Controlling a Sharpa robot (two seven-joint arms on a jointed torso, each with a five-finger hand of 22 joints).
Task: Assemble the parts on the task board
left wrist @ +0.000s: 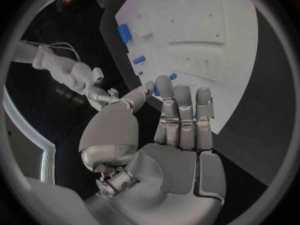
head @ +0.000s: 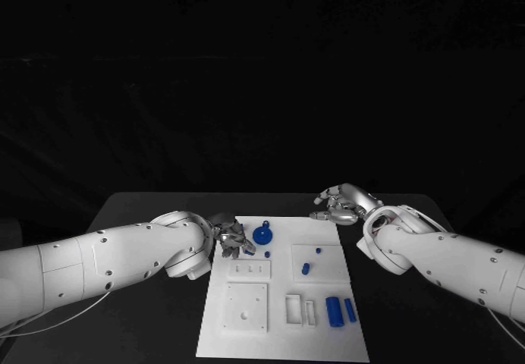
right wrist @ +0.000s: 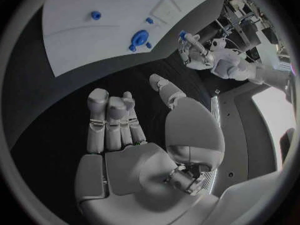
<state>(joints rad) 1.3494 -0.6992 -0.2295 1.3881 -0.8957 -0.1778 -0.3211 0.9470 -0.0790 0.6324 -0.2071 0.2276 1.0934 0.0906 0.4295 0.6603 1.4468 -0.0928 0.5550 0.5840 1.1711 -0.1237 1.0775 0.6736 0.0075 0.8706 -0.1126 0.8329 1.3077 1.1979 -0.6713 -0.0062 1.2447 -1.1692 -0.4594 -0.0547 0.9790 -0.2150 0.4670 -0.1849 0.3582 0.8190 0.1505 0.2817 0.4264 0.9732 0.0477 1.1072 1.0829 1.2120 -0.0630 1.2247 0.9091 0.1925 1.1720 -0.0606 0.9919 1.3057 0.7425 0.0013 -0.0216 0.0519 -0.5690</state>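
Observation:
The white task board (head: 287,334) lies in the middle of the table. My left hand (head: 232,233) hovers at its far left corner and pinches a small blue part (left wrist: 156,89) between thumb and a finger. Right beside it on the board stands a round blue part (head: 264,233) with a knob. A small blue peg (head: 317,248) and a short blue cylinder (head: 306,267) sit mid-board. Two longer blue cylinders (head: 341,311) lie near the right edge. My right hand (head: 344,205) hangs over the black table past the board's far right corner, fingers apart and holding nothing.
The board has a square plate (head: 246,305) with holes at its near left and narrow slots (head: 293,309) beside the long cylinders. Black table (head: 143,212) surrounds the board on all sides.

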